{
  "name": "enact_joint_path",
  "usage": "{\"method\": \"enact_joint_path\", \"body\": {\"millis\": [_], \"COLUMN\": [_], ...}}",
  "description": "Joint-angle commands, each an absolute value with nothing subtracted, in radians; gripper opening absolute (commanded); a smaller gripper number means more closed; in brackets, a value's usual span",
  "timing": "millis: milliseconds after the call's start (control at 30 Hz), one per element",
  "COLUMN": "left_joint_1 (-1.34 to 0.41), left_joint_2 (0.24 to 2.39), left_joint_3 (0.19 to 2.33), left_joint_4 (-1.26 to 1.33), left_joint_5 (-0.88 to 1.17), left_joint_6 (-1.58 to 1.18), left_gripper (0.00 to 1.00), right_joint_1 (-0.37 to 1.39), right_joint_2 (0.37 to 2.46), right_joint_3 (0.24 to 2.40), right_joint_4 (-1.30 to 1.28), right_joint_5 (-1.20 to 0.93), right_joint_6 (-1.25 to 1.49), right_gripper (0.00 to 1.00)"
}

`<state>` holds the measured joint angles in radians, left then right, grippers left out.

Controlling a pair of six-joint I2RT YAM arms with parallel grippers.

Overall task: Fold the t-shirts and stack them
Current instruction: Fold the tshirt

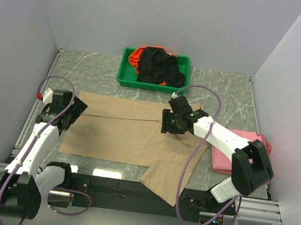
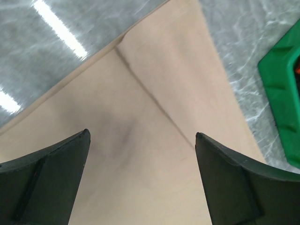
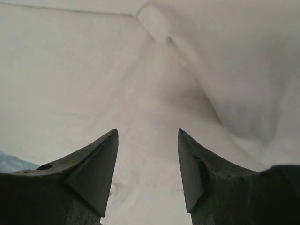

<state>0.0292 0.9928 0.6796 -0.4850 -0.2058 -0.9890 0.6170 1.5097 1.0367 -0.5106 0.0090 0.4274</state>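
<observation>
Green rectangular plastic tray (image 1: pixel 143 85) at the far middle of the grey marbled table (image 1: pixel 227 90). Filled mostly by a crumpled black cloth t-shirt (image 1: pixel 158 68), with a bright orange cloth t-shirt (image 1: pixel 132 58) showing at the tray's far left corner, partly under the black one. One corner of the tray also at the right edge of the left wrist view, a sliver of orange inside.

Further left, left gripper (image 1: pixel 76 111) poised above the left end of the large tan short-sleeved cloth t-shirt (image 1: pixel 119 133). Jaws spread as wide as they go, nothing between them, only flat tan cloth and a dark seam line below in the wrist view. No contact with the cloth.

Tan t-shirt spread flat across the near middle of the table, well clear of the tray, with one flap hanging over the near edge toward the right.

Right gripper (image 1: pixel 168 124) low over the far right part of the same tan t-shirt. Jaws partly parted, narrower than the left pair, nothing pinched between the tips. Rumpled cloth with a raised fold just beyond them in the wrist view.

Rightmost, a folded pink cloth t-shirt (image 1: pixel 229 155) at the table's right edge, just beside the tan one, partly hidden under the right arm.
</observation>
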Motion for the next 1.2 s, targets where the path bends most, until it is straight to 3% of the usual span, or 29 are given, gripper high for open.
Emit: {"method": "enact_joint_path", "body": {"millis": [0, 800, 1167], "left_joint_1": [0.028, 0.026, 0.026], "left_joint_2": [0.924, 0.899, 0.922], "left_joint_3": [0.641, 0.632, 0.634], "left_joint_4": [-0.531, -0.561, -0.552], "left_joint_5": [-0.187, -0.216, -0.209], "left_joint_6": [-1.026, -1.020, -1.014], "left_gripper": [0.99, 0.99, 0.99], "right_joint_1": [0.637, 0.569, 0.538], "right_joint_2": [1.586, 1.815, 1.870], "right_joint_3": [1.040, 1.210, 1.253], "right_joint_4": [-0.454, -0.476, -0.502], "right_joint_5": [-0.009, 0.264, 0.244], "right_joint_6": [0.514, 0.551, 0.474], "right_gripper": [0.60, 0.58, 0.59]}}
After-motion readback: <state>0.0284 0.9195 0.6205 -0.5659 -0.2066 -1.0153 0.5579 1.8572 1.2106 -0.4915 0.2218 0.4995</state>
